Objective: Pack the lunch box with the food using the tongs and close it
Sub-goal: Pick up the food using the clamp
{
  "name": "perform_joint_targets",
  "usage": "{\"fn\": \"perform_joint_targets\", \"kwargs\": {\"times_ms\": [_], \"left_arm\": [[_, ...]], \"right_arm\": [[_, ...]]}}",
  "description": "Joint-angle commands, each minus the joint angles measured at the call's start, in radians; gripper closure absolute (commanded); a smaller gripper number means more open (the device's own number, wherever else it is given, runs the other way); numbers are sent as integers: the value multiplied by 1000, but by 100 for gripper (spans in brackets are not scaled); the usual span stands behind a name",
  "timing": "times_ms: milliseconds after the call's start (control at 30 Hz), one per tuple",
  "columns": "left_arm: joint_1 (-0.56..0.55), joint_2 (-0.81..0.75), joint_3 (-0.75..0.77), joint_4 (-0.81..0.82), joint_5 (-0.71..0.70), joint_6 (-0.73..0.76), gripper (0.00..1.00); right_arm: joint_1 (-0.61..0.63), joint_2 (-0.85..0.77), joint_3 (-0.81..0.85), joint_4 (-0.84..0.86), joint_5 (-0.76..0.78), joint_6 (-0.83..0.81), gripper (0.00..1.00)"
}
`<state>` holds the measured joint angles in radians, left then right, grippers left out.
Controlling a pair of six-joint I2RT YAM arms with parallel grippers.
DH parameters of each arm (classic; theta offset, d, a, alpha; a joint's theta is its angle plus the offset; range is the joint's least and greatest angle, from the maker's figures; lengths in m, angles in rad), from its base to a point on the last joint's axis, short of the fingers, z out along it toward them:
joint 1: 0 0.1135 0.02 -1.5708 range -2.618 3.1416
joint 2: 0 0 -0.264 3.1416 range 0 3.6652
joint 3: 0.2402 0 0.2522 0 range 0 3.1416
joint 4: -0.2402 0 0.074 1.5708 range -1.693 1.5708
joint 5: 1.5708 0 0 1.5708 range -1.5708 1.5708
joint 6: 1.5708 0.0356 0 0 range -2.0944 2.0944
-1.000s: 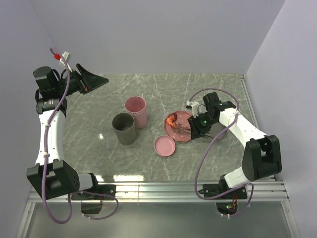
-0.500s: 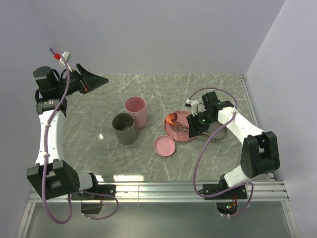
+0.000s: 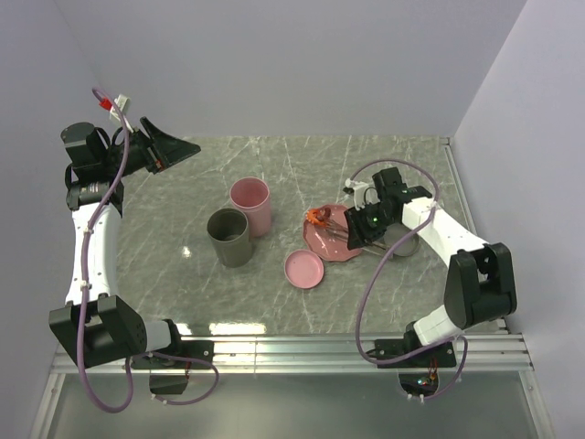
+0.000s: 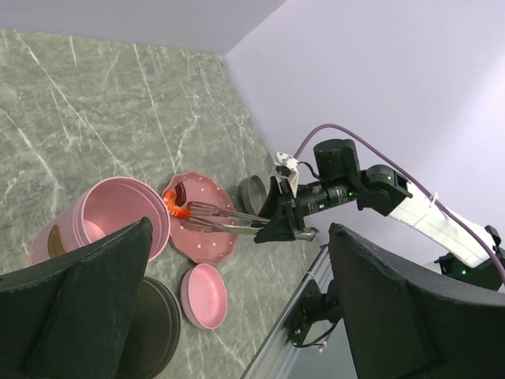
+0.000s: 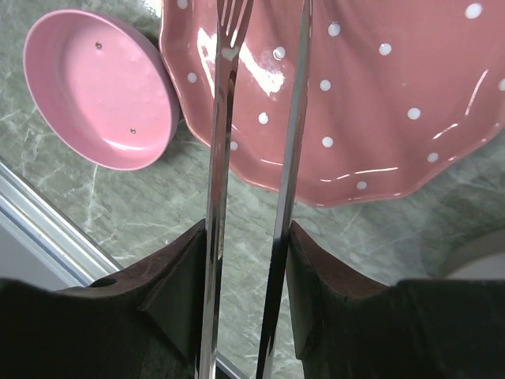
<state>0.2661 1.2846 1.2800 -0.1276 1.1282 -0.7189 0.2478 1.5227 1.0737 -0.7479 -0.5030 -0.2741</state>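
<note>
My right gripper point(image 3: 364, 227) point(image 5: 248, 268) is shut on the handle end of the tongs point(image 3: 336, 227) point(image 5: 225, 118) point(image 4: 233, 221), one finger pressing each arm. The tongs reach left over the pink speckled plate point(image 3: 322, 245) point(image 5: 379, 103). At their tips sits the orange-red shrimp point(image 3: 316, 217) point(image 4: 175, 207), by the plate's far-left rim; I cannot tell how firmly it is pinched. The pink lunch box tub point(image 3: 249, 203) point(image 4: 110, 217) stands open to the left, touching a dark grey tub point(image 3: 228, 237). My left gripper point(image 3: 172, 150) point(image 4: 241, 237) hangs open and high at the back left, holding nothing.
A pink lid point(image 3: 304, 269) point(image 5: 99, 91) point(image 4: 203, 296) lies upturned in front of the plate. A grey lid point(image 3: 403, 243) point(image 4: 252, 193) lies right of the plate, under my right forearm. The metal rail point(image 3: 292, 347) runs along the table's near edge.
My right gripper has drawn slightly back, and the tongs' tips with the shrimp have shifted a little toward the back of the plate. The left arm has not moved.
</note>
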Motion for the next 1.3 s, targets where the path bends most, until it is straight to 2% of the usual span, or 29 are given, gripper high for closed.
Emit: {"fn": "perform_joint_targets", "kwargs": {"times_ms": [0,233,333,867,1067,1267], "left_arm": [[4,-14,12,26,19,9,1],[4,-16,-5,60,25,-16,1],[4,-16,13,22,24,18,1],[5,-11,10,40,24,1,1],[4,-8,9,31,24,9,1],[4,-7,5,46,27,-4,1]], "right_arm": [[-10,-79,6,-1,21,-13,52],[-10,-65,11,25,21,-7,50],[-12,-45,25,28,5,-4,49],[14,28,57,65,-26,19,49],[25,40,63,81,-25,27,52],[27,34,65,71,-31,24,62]]}}
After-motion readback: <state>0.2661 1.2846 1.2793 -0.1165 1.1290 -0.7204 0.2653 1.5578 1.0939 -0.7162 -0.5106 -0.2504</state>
